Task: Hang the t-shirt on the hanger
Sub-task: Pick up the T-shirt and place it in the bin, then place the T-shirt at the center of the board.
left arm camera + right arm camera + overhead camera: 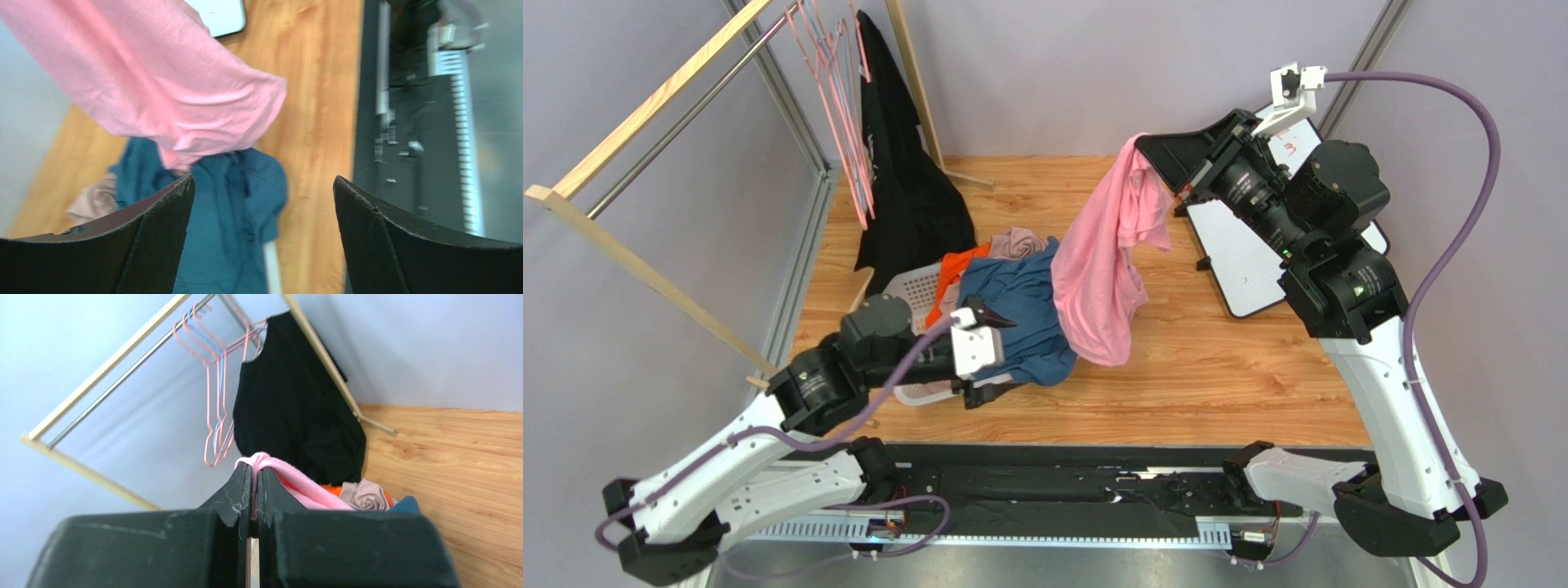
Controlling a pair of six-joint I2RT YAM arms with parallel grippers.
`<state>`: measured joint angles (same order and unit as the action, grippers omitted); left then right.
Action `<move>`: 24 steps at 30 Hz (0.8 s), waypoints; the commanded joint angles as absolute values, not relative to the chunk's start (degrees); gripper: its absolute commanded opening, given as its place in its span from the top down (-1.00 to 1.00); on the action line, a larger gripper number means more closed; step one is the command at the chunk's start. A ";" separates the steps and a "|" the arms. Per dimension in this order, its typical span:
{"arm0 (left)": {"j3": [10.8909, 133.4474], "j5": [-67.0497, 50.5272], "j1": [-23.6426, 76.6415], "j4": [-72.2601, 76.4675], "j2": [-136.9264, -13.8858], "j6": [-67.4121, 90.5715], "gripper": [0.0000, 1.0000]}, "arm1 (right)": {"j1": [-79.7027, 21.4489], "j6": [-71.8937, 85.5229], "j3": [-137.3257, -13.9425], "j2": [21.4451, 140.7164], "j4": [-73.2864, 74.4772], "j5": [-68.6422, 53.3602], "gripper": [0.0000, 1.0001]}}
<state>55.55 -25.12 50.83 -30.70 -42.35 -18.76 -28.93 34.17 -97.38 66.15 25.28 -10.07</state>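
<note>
The light-pink t-shirt (1100, 263) hangs in the air from my right gripper (1149, 165), which is shut on a fold of it (288, 474). Its lower end droops to the clothes pile. In the left wrist view the shirt (153, 73) hangs above and ahead of my open, empty left gripper (261, 202). That gripper (995, 355) hovers low over the blue t-shirt (1020, 321). Pink hangers (842, 110) hang on the rail at the back left, also in the right wrist view (212, 410).
A white laundry basket (909, 294) holds the blue, orange and beige clothes. A long black garment (903, 184) hangs on the wooden rack (634, 263). A white board (1247, 251) lies on the wooden floor at the right.
</note>
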 commanded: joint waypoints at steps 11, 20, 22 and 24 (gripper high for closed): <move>55.54 4.23 76.46 3.16 -65.62 -45.68 -0.88 | -31.46 36.74 -103.45 66.18 18.81 9.14 1.00; 56.42 1.50 77.08 18.98 -79.52 -71.35 -0.99 | -31.55 36.65 -102.57 63.90 17.93 9.58 1.00; 58.34 1.75 77.17 21.09 -83.38 -76.27 -0.99 | -31.55 37.00 -102.48 63.72 17.67 9.32 1.00; 60.37 6.05 77.43 23.19 -86.47 -78.65 -0.98 | -31.47 37.09 -102.13 63.28 17.40 9.23 1.00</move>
